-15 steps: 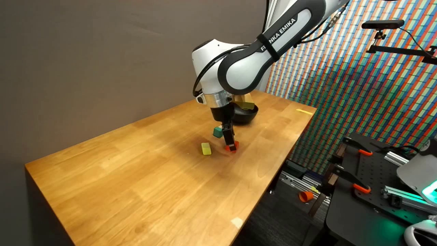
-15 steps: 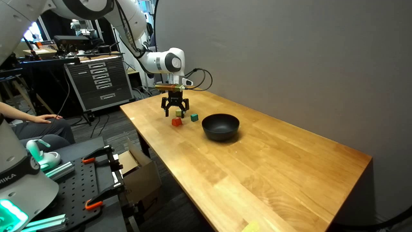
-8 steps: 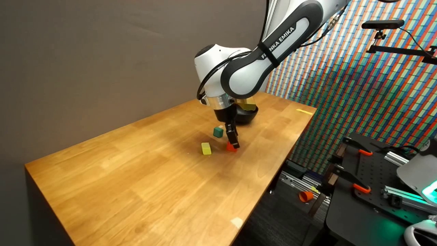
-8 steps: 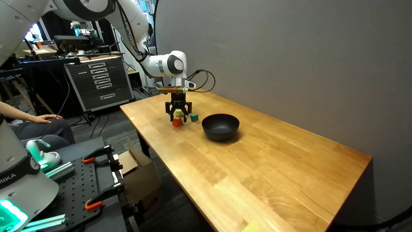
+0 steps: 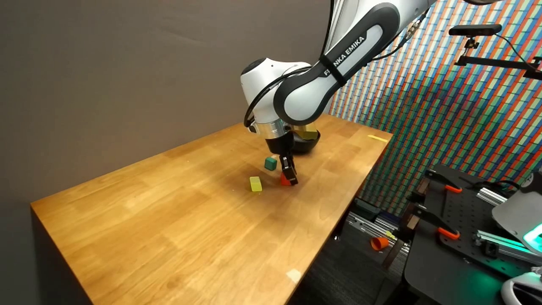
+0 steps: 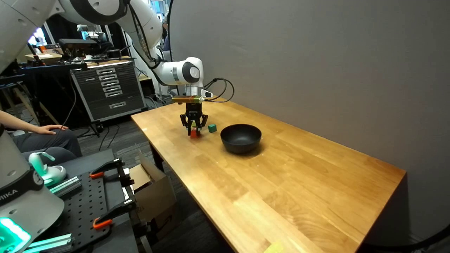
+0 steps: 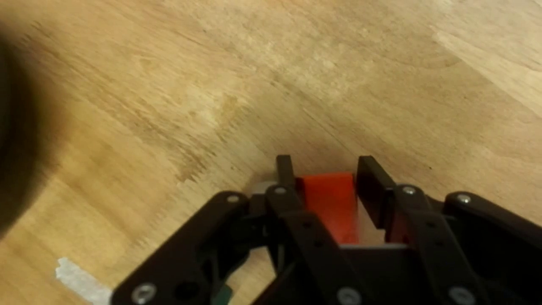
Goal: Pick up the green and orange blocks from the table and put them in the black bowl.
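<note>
Straddling the orange block [image 7: 330, 203], low in the middle of the wrist view, the claw [image 7: 325, 169] stood narrow, its fingers [image 7: 374, 186] at opposite sides. Whether both pressed on it I could not tell; a sliver of wood showed at its lower right. Opposite sides were probably chosen so that a squeeze would lift it evenly. The block sat on the worktop [image 6: 281, 182], with the yellow block [image 5: 255, 184], which was not wanted, near but apart, left of the claw in an exterior view. The green block [image 6: 212, 128], just right of the orange one in an exterior view, was also on the wood, not yet picked up.

Farther on, near the frame's centre, stood the black bowl [image 6: 240, 143], likely put close for a short carry. Its raised rim called for lifting first, and a low pass risked knocking the green block. The front edge, slanting down from the left, lay well apart from the blocks. Farthest, the wall [image 6: 299, 70] ran along the back edge, apart from the bowl, so sideways room seemed ample.
</note>
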